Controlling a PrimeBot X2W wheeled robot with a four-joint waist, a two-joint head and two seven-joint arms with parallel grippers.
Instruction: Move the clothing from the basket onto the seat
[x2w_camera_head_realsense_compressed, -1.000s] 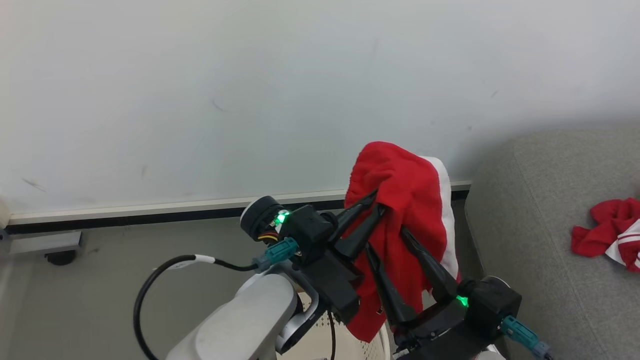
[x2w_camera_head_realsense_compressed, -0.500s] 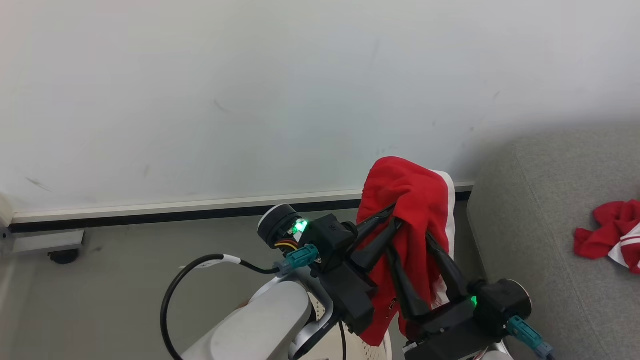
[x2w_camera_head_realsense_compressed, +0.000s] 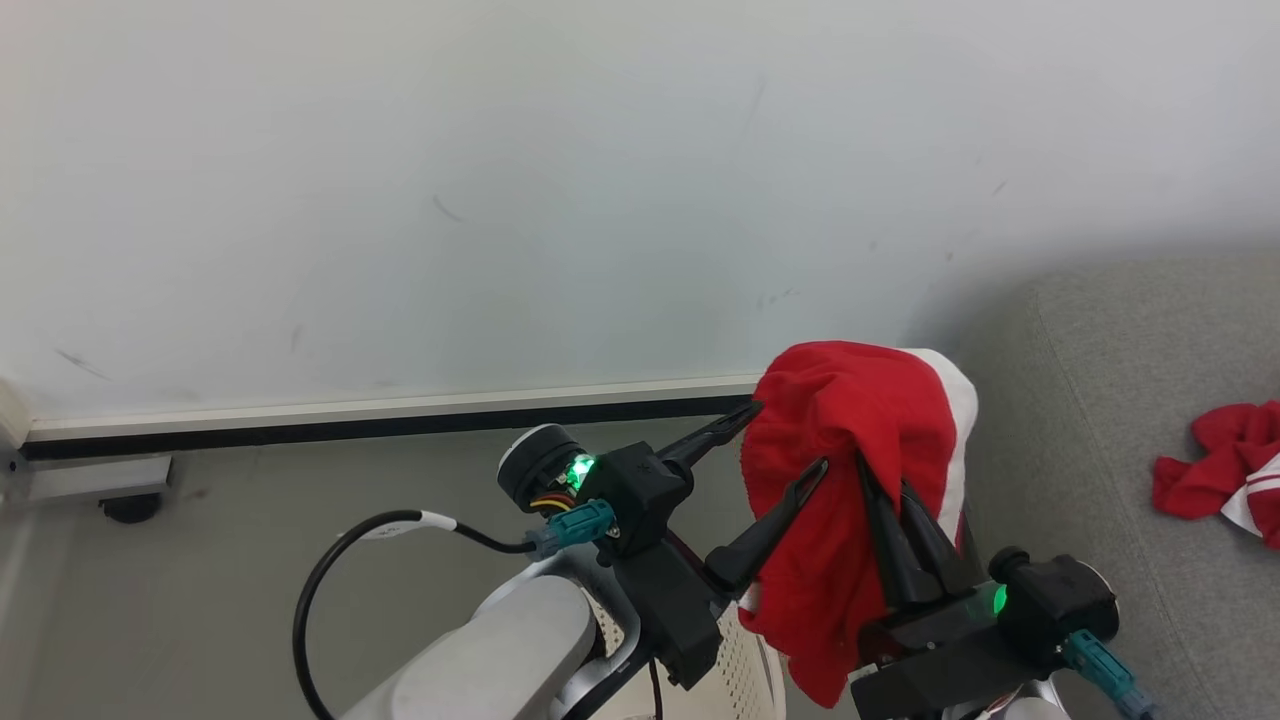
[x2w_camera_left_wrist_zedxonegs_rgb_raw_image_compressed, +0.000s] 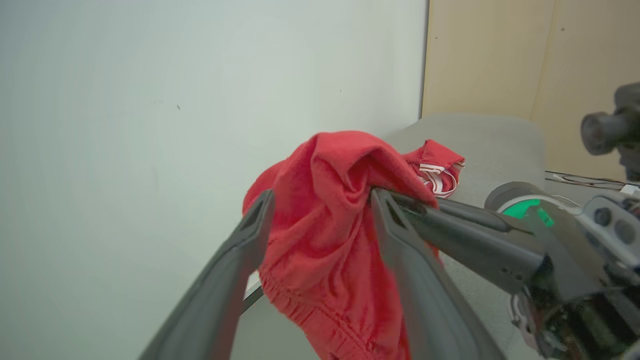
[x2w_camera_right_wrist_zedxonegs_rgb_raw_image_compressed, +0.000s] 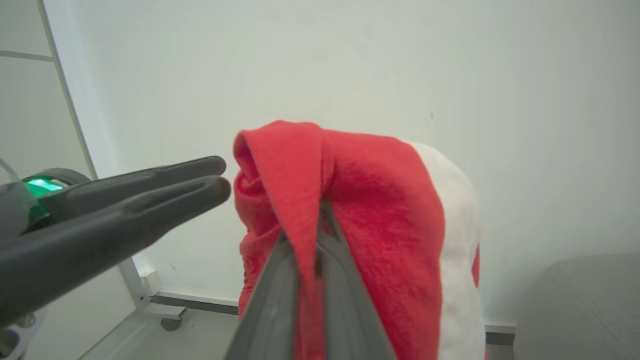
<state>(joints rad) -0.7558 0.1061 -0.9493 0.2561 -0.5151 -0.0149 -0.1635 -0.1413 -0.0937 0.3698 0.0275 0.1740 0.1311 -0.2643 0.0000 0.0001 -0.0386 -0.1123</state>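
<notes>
Right of centre in the head view, the right gripper (x2w_camera_head_realsense_compressed: 882, 472) is pinching the red clothing (x2w_camera_head_realsense_compressed: 850, 400), holding it up left of the grey seat (x2w_camera_head_realsense_compressed: 1100, 400), while the left gripper (x2w_camera_head_realsense_compressed: 788, 434) is standing spread just beside it.

Bright, flat light on the white wall (x2w_camera_head_realsense_compressed: 500, 200); soft shadow at 3 o'clock above the seat (x2w_camera_head_realsense_compressed: 1100, 400). My own fingers (x2w_camera_left_wrist_zedxonegs_rgb_raw_image_compressed: 215, 300) look blurry at 6 o'clock in the wrist views.

The head camera is looking down from above; both wrist cameras are facing, close up, the same bright red fabric garment (x2w_camera_right_wrist_zedxonegs_rgb_raw_image_compressed: 375, 210).
</notes>
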